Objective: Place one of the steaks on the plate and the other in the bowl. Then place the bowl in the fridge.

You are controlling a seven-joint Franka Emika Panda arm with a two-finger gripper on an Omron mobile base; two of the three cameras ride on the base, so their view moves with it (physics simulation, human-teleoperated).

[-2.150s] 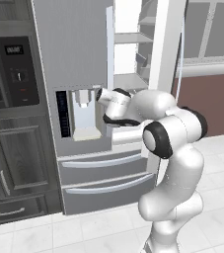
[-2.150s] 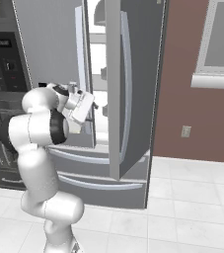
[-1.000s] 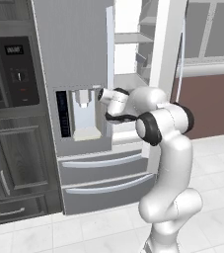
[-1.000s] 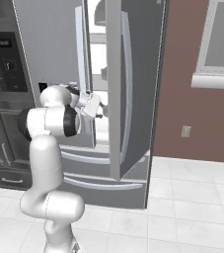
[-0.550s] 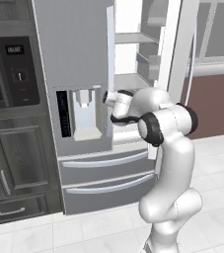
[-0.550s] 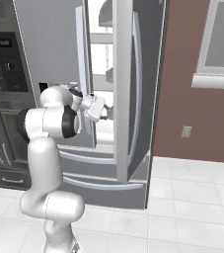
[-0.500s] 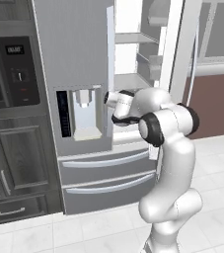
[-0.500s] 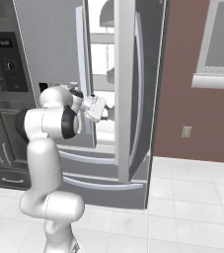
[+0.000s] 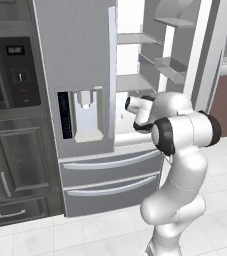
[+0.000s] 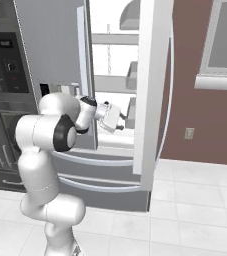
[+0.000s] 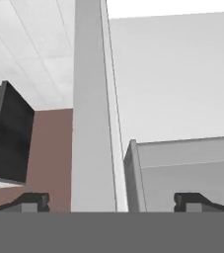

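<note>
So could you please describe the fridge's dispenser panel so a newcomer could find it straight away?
Start at the tall grey fridge, whose right door stands open. On its shut left door, just above the two drawers, sits the dispenser panel. It is a pale recessed niche with a dark strip along its left edge, unlike the plain grey steel around it.

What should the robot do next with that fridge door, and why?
Probably push the right door a bit wider. The pincer is open and holds nothing, with its tips either side of the door's edge, so it looks to be swinging the door. The fridge is only partly opened, and the white shelves inside need room for a bowl.
</note>
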